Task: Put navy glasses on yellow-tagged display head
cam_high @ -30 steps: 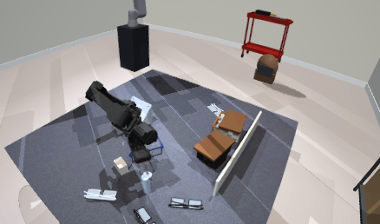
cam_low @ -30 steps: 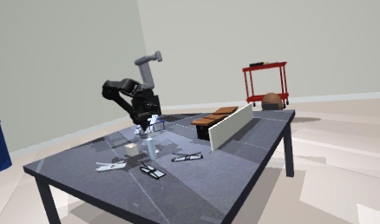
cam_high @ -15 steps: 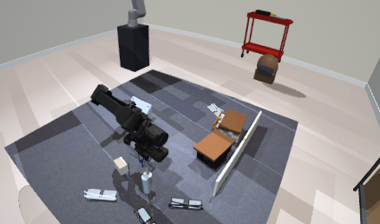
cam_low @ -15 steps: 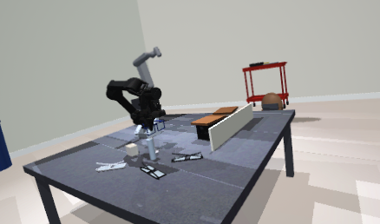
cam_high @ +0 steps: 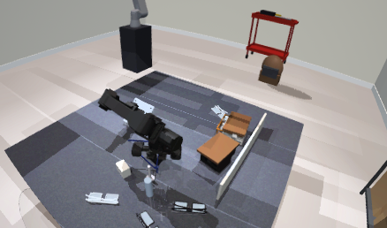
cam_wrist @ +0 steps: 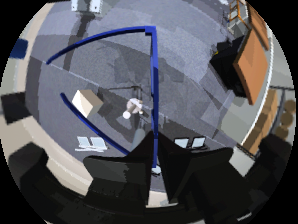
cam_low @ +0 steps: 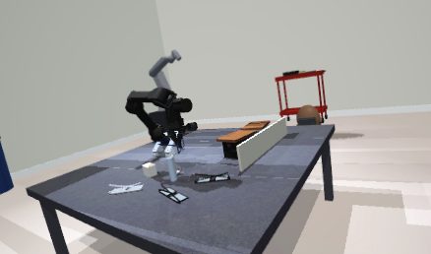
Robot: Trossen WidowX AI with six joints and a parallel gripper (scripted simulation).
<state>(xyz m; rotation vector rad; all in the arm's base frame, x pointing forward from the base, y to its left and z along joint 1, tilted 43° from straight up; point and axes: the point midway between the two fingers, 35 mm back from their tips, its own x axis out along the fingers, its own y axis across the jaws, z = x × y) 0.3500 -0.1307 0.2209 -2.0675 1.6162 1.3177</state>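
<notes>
1. A black robot arm [cam_high: 143,120] [cam_low: 148,96] pinches the navy glasses [cam_high: 149,163] [cam_low: 182,143] [cam_wrist: 155,80] in its gripper [cam_high: 156,159] [cam_low: 178,134] [cam_wrist: 153,133], aloft over the dark table [cam_high: 66,180] [cam_low: 221,216]; the fingers hide part of the frame.
2. In the wrist view, both navy temples reach out to the left, the lower one partly lost behind the black fingers.
3. Near a white block [cam_high: 123,169] [cam_low: 150,169] [cam_wrist: 87,103] stands a pale blue upright [cam_high: 148,186] [cam_low: 172,168]; its small top is hard to read, and neither display head can be identified with certainty.
4. Black-rimmed glasses [cam_high: 146,219] [cam_low: 173,195] are cut off by the top view's lower edge, whole in the exterior view.
</notes>
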